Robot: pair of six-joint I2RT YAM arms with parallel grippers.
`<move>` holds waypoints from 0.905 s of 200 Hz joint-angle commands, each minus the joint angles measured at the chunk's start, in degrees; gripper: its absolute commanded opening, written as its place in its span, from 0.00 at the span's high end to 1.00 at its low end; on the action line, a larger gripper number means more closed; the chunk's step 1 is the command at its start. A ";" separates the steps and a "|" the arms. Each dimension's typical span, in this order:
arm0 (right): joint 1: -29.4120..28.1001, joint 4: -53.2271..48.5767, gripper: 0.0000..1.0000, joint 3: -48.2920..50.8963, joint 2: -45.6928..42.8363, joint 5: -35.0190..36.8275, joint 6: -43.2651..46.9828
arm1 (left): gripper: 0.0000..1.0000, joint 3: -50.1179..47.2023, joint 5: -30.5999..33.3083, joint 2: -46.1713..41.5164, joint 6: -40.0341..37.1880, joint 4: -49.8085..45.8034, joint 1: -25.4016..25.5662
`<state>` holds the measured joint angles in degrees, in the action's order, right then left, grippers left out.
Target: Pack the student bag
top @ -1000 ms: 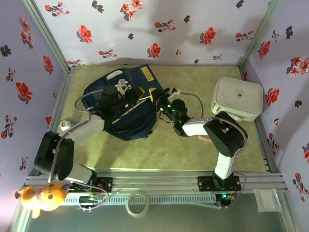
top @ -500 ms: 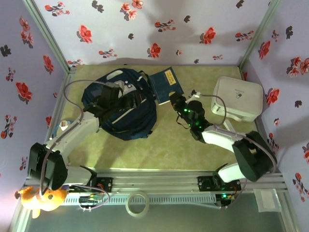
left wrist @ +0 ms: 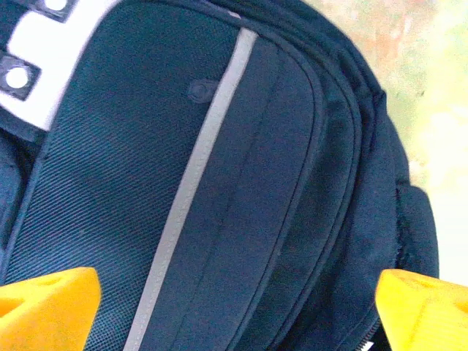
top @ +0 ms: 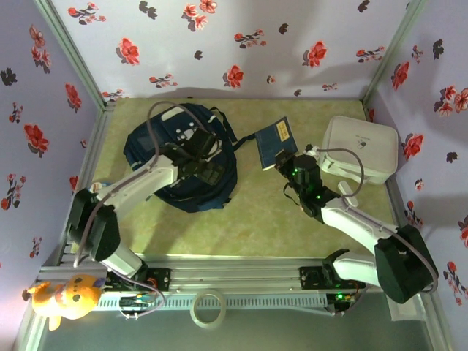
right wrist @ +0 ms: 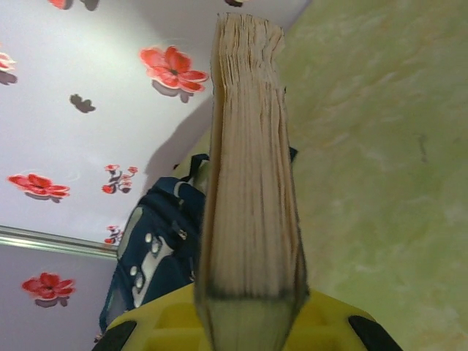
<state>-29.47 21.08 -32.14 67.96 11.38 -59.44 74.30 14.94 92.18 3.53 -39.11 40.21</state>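
Showing book (top: 276, 139) moved clear of bag (top: 164, 135), right end effector (top: 287, 157) clamped on it; left end effector (left wrist: 234, 307) newly spread open above bag: packing pending

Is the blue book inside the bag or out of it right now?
Out. The right pincer grips the blue book to the right of the student bag, apart from it.

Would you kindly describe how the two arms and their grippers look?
The left arm and right arm have white links and black joints, and a grey cable loops off each. Green lights glow near the right wrist. The left fingers are orange-yellow, the right fingers yellow.
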 commanded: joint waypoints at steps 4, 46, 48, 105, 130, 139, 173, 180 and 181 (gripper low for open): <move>0.44 -0.35 0.95 0.62 -2.91 2.30 1.96 | 0.19 4.15 3.54 5.01 -5.78 -6.68 1.25; 0.73 -0.99 0.94 2.03 -5.12 2.93 1.79 | 0.39 9.07 6.21 12.70 -7.70 -10.62 3.10; 0.73 -0.96 0.94 2.07 -5.19 2.94 1.79 | 0.40 9.21 6.45 12.94 -7.67 -10.70 3.16; 0.81 -0.17 0.94 2.89 -5.38 2.68 0.92 | 0.45 14.47 12.15 19.27 -6.63 -13.14 4.70; 0.82 -0.17 0.93 2.87 -5.13 2.67 1.00 | 0.49 15.50 13.99 21.29 -5.65 -14.85 4.80; 0.82 -0.16 0.93 2.87 -5.18 2.64 0.97 | 0.50 16.09 14.31 22.01 -5.49 -15.13 4.80; 0.82 -0.10 0.93 2.87 -5.12 2.58 0.82 | 0.56 17.15 17.25 24.03 -5.02 -15.83 4.79; 0.82 -0.16 0.93 2.74 -5.04 2.57 0.82 | 0.60 17.27 17.73 24.18 -4.86 -15.85 4.84; 0.82 -0.12 0.93 2.76 -4.99 2.59 0.86 | 0.61 17.27 17.79 24.18 -4.90 -15.83 4.82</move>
<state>-29.10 18.09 -29.80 63.64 12.08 -58.89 89.71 28.77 115.00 -2.35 -52.56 44.75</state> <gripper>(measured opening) 0.124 0.447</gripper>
